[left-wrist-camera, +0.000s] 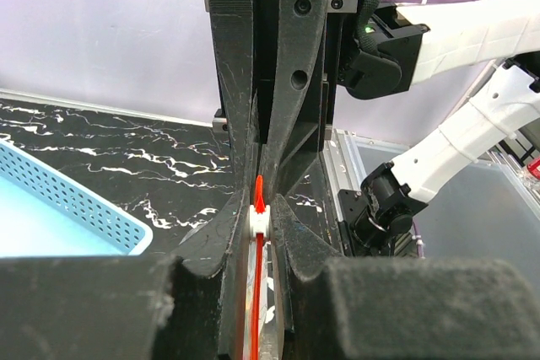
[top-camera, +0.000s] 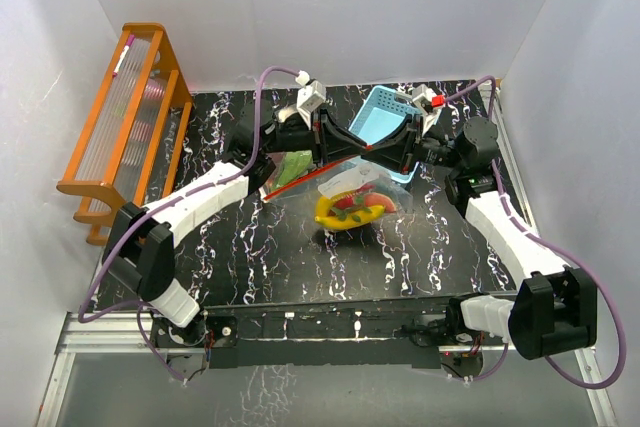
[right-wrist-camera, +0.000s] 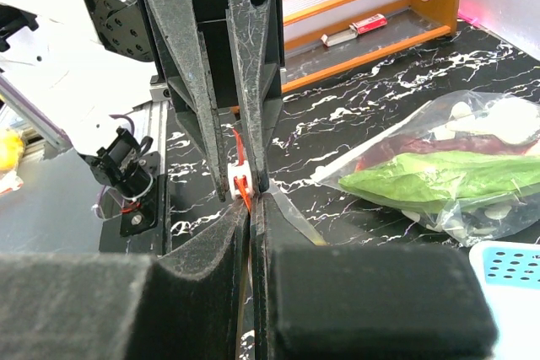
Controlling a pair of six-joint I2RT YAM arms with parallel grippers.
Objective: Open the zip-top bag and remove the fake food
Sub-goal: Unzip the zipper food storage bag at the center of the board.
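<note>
Black marble-pattern counter (top-camera: pixel 300 257), far-middle: your left gripper (left-wrist-camera: pixel 260 229) and right gripper (right-wrist-camera: pixel 251 208) both clamped on red zip strip (left-wrist-camera: pixel 253 292) of clear plastic zip-top bag (right-wrist-camera: pixel 472 115) — likely bracing to part seal. Glossy plastic fake food (top-camera: pixel 348 209) sits inside bag, toward counter's centre.

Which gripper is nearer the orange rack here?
Left. The left gripper points in from the side of the rack; the right gripper meets it tip to tip on the bag zip from the opposite side, by the basket.
</note>
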